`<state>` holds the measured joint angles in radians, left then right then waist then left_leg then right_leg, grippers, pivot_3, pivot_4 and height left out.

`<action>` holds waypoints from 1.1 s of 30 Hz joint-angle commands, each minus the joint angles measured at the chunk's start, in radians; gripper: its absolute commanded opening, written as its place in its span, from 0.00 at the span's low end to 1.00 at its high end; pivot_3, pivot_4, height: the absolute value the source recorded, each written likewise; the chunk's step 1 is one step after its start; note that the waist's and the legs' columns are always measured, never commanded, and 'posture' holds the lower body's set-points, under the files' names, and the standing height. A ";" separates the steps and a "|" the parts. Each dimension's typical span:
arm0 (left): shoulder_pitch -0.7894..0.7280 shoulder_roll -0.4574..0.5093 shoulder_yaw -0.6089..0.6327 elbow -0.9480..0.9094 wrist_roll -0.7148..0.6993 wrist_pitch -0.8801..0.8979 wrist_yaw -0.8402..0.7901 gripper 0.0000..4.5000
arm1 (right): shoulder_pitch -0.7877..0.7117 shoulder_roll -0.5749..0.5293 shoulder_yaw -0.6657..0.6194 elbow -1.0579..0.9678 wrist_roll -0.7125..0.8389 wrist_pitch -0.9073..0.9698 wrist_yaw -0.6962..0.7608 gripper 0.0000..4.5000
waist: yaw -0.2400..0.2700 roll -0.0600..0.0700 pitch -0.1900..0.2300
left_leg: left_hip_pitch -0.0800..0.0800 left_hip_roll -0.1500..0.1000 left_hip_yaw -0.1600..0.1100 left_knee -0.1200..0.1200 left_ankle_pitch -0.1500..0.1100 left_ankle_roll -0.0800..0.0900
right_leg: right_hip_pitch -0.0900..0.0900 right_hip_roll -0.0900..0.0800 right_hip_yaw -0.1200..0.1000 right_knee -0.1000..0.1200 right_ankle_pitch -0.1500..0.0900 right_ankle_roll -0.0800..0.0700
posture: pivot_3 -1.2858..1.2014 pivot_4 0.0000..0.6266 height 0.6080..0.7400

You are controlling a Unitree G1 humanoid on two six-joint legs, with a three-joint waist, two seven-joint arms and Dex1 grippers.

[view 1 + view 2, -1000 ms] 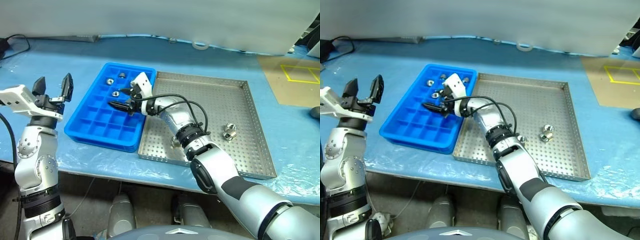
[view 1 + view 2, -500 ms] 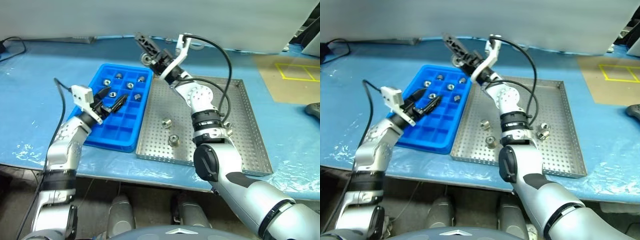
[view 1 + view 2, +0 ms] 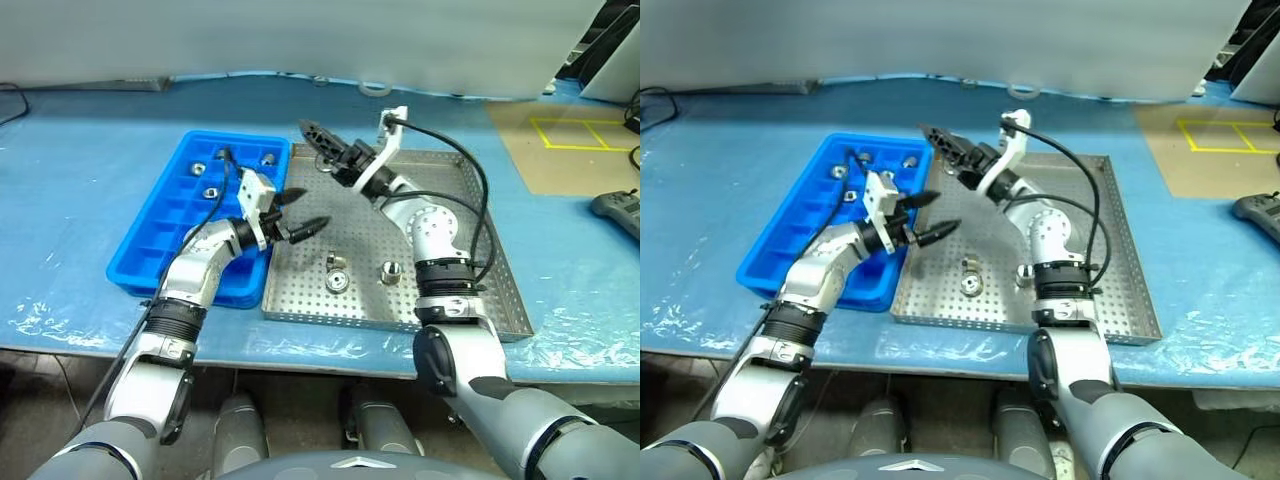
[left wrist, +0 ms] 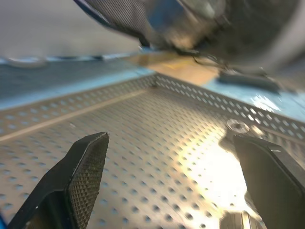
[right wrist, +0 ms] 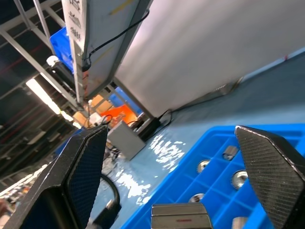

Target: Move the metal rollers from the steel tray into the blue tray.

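The steel tray (image 3: pixel 450 200) lies right of the blue tray (image 3: pixel 160 240). At least five metal rollers rest on its perforated floor: a touching pair (image 3: pixel 337 273), one (image 3: pixel 391 271) beside them and two more near the right side. Several more rollers (image 3: pixel 211 192) sit in the blue tray's far compartments. My left gripper (image 3: pixel 303 211) hangs open and empty over the steel tray's left edge, pointing right; its wrist view shows rollers ahead. Above the steel tray's far left corner my right gripper (image 3: pixel 325 148) is raised, open and empty, pointing toward the blue tray (image 5: pixel 209 191).
Both trays sit on a blue plastic-covered table (image 3: pixel 90 150). A white ring (image 3: pixel 376 88) lies at the table's far side. A dark device (image 3: pixel 618 208) rests at the right edge, near brown floor with yellow tape (image 3: pixel 580 130).
My left arm swung right from beside the blue tray to the steel tray's left edge. My right gripper lifted off the blue tray and moved right. The camera view shifted too.
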<state>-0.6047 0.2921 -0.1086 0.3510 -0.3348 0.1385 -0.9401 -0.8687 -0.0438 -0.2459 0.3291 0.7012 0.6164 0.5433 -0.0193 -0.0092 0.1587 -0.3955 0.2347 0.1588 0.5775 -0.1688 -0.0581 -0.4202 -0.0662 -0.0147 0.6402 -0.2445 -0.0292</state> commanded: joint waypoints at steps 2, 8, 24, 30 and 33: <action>-0.060 0.039 -0.062 0.030 0.053 0.014 -0.108 1.00 | 0.001 -0.075 -0.052 -0.050 0.011 -0.026 -0.011 0.99 | 0.000 0.000 0.000 | 0.002 0.000 0.002 0.000 0.000 0.000 | 0.001 0.000 0.002 0.000 0.000 0.000 | 0.32 0.24 1.00; -0.129 0.014 -0.111 0.136 0.103 0.000 -0.185 1.00 | 0.034 -0.120 -0.080 -0.088 0.016 -0.035 -0.045 0.99 | -0.009 0.000 0.000 | 0.007 -0.001 0.008 0.000 0.000 0.002 | 0.002 0.004 0.013 0.000 0.001 0.002 | 0.30 0.24 1.00; -0.179 -0.031 -0.220 0.300 0.293 -0.043 -0.225 1.00 | 0.096 -0.115 -0.041 -0.155 -0.009 -0.051 -0.088 0.99 | -0.056 0.000 0.000 | 0.012 0.002 0.012 0.000 -0.001 0.003 | 0.003 0.008 0.020 -0.003 0.000 -0.001 | 0.29 0.24 1.00; -0.160 -0.024 -0.196 0.276 0.279 -0.023 -0.242 0.72 | 0.094 -0.112 -0.020 -0.140 -0.027 -0.064 -0.083 1.00 | -0.056 0.000 0.000 | 0.012 0.002 0.013 0.000 -0.001 0.002 | 0.003 0.008 0.020 -0.003 0.000 -0.002 | 0.30 0.24 1.00; -0.153 -0.041 -0.158 0.250 0.238 0.004 -0.231 0.49 | 0.093 -0.110 -0.016 -0.135 -0.032 -0.068 -0.082 1.00 | -0.057 0.000 0.000 | 0.012 0.002 0.013 0.000 -0.001 0.002 | 0.003 0.008 0.020 -0.003 0.000 -0.002 | 0.30 0.24 1.00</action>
<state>-0.7663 0.2563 -0.3019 0.6301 -0.0626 0.1253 -1.1755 -0.7684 -0.1544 -0.2617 0.2201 0.6656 0.5725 0.4551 -0.0759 -0.0090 0.1589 -0.3832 0.2371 0.1718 0.5772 -0.1703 -0.0558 -0.4173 -0.0577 0.0057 0.6366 -0.2442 -0.0312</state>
